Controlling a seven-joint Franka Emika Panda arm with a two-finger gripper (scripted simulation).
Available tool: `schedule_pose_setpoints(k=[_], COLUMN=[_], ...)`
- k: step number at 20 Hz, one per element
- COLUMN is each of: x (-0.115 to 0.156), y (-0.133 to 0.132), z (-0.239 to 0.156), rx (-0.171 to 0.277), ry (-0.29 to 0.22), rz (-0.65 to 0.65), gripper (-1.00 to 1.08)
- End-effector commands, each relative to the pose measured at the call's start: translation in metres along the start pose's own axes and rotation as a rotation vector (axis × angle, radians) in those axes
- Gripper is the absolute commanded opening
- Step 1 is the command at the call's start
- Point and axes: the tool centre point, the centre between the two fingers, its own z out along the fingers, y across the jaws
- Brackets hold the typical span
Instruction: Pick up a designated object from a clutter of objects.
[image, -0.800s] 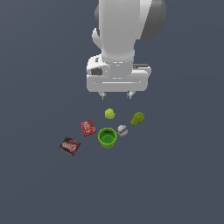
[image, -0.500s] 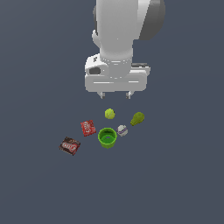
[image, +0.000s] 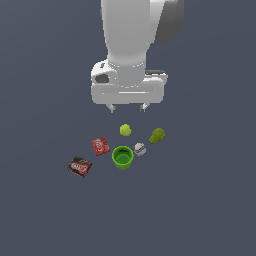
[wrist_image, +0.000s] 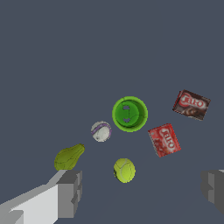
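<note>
The small flat red box with white lettering lies on the dark floor, to the exterior view's left of the green cup. It also shows in the wrist view. My gripper hangs open and empty well above the clutter, roughly over the yellow-green ball. In the wrist view its two grey fingertips stand wide apart with the ball between them and the red box off toward one fingertip.
A dark brown box with a red-and-white label lies at the exterior view's left of the red box. A green pear-shaped fruit and a small grey-white ball lie at the cup's right.
My gripper has shifted slightly toward the exterior view's left and a touch higher. The objects have not moved.
</note>
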Motion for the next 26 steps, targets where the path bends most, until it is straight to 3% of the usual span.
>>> schedule_pose_setpoints(k=[1, 11, 26], x=[0.0, 0.006, -0.015], y=[0.002, 0.028, 0.111], z=[0.003, 0.048, 0.185], rx=[0.0, 0.003, -0.005], ry=[0.0, 0.0, -0.002], rz=[-0.004, -0.067, -0.262], gripper=[1.0, 1.0, 1.0])
